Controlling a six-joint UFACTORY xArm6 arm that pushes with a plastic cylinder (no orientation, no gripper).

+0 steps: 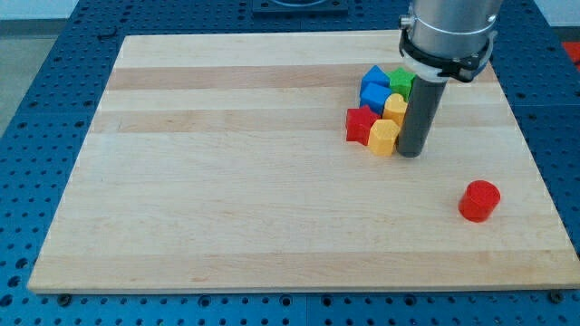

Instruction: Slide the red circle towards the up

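Note:
The red circle [478, 200] is a short red cylinder lying alone on the wooden board [227, 181] at the view's lower right. My tip [412, 152] rests on the board up and to the left of it, well apart from it. The tip stands right beside a yellow block [383, 137], at the right edge of a tight cluster of blocks.
The cluster at the view's upper right holds a red block [360, 124], a second yellow block [395, 108], two blue blocks [374, 91] and a green block [401, 80]. The board's right edge [544, 181] runs close to the red circle.

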